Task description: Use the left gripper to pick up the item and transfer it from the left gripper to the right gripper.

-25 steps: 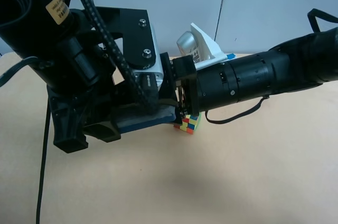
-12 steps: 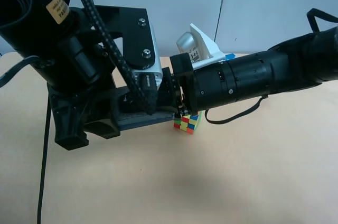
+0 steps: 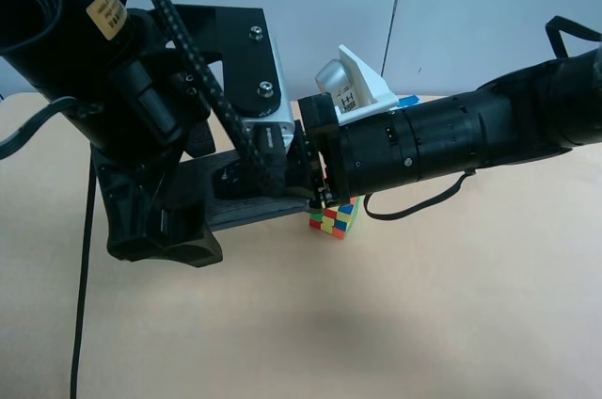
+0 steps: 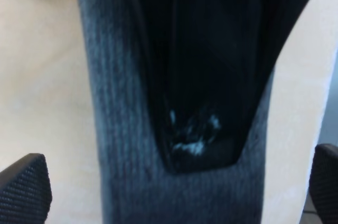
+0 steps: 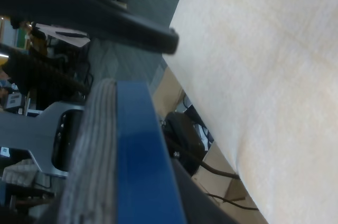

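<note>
Your left tool [image 4: 174, 186] stands wide, both fingers clear of the item [image 3: 256, 210]. The right tool [image 3: 318, 190] seems to grip the item's end, aloft just beside the puzzle cube [image 3: 335, 219]. The handover looks nearly done; you have only to withdraw the left tool.

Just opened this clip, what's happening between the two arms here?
A handover is under way above the table. The item, a flat grey block, hangs between the two arms. The right gripper appears to clamp its end, just over the puzzle cube. In the left wrist view, the left gripper is open, its fingers apart on both sides and clear of the block.
</note>
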`<state>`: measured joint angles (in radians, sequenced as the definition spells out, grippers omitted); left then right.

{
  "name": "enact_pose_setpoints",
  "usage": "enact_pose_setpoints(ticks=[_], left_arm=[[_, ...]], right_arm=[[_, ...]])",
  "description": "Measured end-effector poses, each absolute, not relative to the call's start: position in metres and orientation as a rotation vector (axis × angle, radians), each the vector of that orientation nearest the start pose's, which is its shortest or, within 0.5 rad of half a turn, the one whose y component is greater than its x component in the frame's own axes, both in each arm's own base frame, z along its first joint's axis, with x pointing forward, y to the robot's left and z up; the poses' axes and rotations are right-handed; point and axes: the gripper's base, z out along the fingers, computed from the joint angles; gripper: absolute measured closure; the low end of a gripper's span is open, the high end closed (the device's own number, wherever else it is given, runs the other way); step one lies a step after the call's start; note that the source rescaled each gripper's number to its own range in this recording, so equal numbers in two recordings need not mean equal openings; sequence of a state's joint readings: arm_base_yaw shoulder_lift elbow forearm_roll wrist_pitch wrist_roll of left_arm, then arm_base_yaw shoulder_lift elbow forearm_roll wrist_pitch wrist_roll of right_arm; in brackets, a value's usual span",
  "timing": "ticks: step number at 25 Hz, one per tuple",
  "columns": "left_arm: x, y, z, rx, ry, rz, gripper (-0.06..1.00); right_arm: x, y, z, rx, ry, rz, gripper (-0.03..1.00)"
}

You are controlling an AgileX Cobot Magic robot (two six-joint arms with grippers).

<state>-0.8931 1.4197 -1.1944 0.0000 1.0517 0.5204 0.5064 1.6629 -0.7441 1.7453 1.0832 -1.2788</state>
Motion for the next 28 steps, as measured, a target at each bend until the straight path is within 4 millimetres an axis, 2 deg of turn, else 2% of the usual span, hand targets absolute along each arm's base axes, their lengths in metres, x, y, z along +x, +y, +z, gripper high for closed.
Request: enact_pose_setpoints(ticks=[2, 4, 9, 13, 21, 24, 28], left_arm=[[0.177, -0.216, 0.314, 1.809, 2.111, -0.059, -0.04], [0.178, -0.212, 0.325, 1.801, 2.128, 0.001, -0.04], [0.179, -0.194, 0.379, 1.545, 2.112, 0.1, -0.04], [0.162, -0.17, 0.415, 1.363, 2.079, 0.039, -0.04], [0.117, -0.112, 0.46, 0.981, 2.052, -0.152, -0.04], [0.1, -0.086, 0.459, 0.896, 2.029, -0.159, -0.04], [0.075, -0.053, 0.425, 0.878, 2.047, -0.146, -0.04]], right_arm=[[0.214, 0.209, 0.208, -0.578, 2.221, 1.754, 0.97], [0.214, 0.209, 0.208, -0.578, 2.222, 1.754, 0.97], [0.214, 0.209, 0.208, -0.578, 2.222, 1.754, 0.97], [0.214, 0.209, 0.208, -0.578, 2.222, 1.754, 0.97], [0.214, 0.209, 0.208, -0.578, 2.222, 1.754, 0.97], [0.214, 0.209, 0.208, -0.578, 2.222, 1.754, 0.97], [0.214, 0.209, 0.208, -0.578, 2.222, 1.754, 0.97]])
